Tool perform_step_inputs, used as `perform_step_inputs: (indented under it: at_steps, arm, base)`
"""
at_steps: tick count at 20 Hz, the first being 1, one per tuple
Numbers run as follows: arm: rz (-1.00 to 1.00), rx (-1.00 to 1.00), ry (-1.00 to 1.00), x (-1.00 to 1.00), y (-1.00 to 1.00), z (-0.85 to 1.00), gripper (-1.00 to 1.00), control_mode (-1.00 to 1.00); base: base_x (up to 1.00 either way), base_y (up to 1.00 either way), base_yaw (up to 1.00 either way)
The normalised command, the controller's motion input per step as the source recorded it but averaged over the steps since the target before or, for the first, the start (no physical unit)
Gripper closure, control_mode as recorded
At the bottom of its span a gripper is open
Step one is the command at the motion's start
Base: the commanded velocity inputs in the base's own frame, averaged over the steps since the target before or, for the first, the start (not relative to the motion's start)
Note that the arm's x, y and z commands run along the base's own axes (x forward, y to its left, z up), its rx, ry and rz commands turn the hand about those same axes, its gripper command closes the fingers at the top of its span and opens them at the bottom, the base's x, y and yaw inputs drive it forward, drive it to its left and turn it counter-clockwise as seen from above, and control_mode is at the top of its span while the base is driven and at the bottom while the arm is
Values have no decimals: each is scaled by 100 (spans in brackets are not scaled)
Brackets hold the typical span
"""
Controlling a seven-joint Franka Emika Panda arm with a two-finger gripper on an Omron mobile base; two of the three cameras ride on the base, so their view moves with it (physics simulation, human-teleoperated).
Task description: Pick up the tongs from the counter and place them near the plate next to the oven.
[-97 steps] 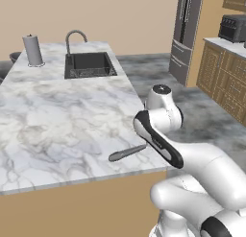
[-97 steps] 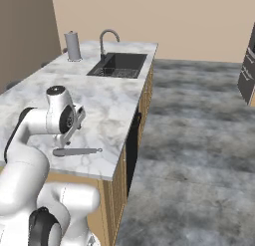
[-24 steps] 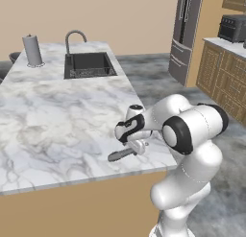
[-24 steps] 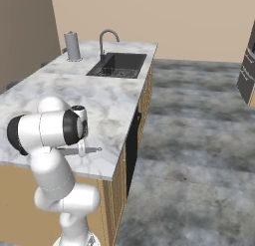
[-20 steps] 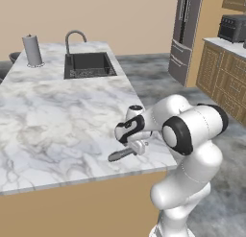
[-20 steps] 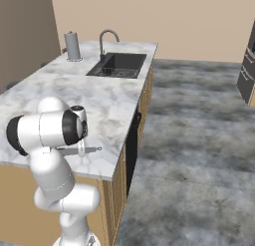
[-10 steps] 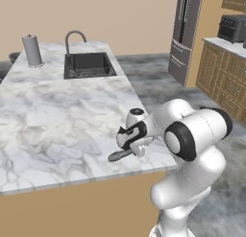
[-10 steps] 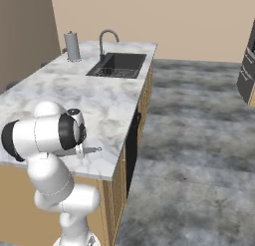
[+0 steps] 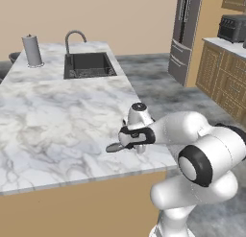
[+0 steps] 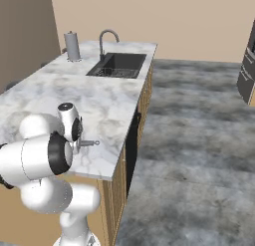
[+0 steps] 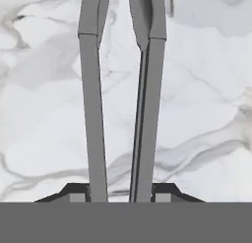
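The dark grey tongs (image 9: 114, 147) are held just above the white marble counter (image 9: 57, 121) near its front right edge, their thin tip (image 10: 92, 143) poking out past the hand. My gripper (image 9: 132, 146) is just above the counter, holding them by their middle. In the hand view the tongs' two arms (image 11: 93, 114) run up between my fingertips (image 11: 74, 193), which press against their outer sides; the gripper (image 11: 120, 194) is shut on them. The tongs have been lifted off the marble. The plate and the oven are out of view.
A sink (image 9: 89, 65) with a faucet is set in the far part of the counter, and a paper towel roll (image 9: 32, 50) stands at its far left corner. A fridge (image 9: 185, 34), wooden cabinets (image 9: 221, 80) and a toaster oven (image 9: 233, 28) lie to the right across grey floor.
Over the last second the hand has risen a little with the tongs, and the fingers now sit against their sides. The tongs have moved up a little.
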Motion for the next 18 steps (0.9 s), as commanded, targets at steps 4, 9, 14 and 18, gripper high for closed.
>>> perform_step_inputs:
  at_steps: [4, 9, 14, 18]
  arm:
    - [-17, 0, 10, 0, 7, 100, 100, -100]
    - [-36, 0, 25, 0, 9, 100, 100, -100]
    - [-54, 0, 35, 4, 1, 100, 100, -100]
    - [-68, 1, 29, 3, 0, 74, 100, -100]
  base:
    - [0, 0, 0]
    - [0, 0, 0]
    - [0, 0, 0]
    - [0, 0, 0]
